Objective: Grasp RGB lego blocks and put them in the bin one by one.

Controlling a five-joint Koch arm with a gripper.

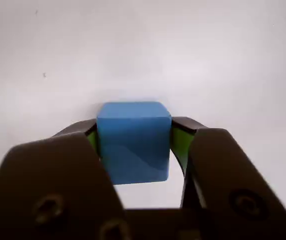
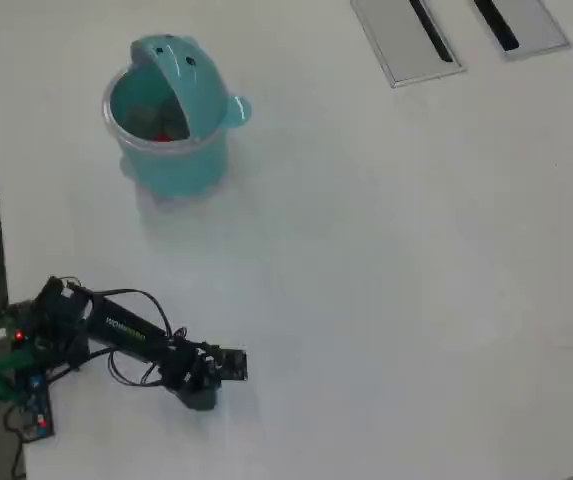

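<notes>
In the wrist view a blue cube (image 1: 134, 142) sits between the green-padded jaws of my gripper (image 1: 134, 145), which is shut on it above the white table. From overhead, the gripper (image 2: 234, 366) is at the lower left of the table and the cube is too small to make out there. The teal whale-shaped bin (image 2: 166, 160) stands at the upper left, its lid tipped back, with something red (image 2: 163, 131) lying inside. No other cube shows.
Two grey slotted plates (image 2: 406, 35) (image 2: 518, 22) lie at the table's top right edge. The arm's base and cables (image 2: 36, 345) sit at the left edge. The white table (image 2: 386, 270) spreads right of the arm.
</notes>
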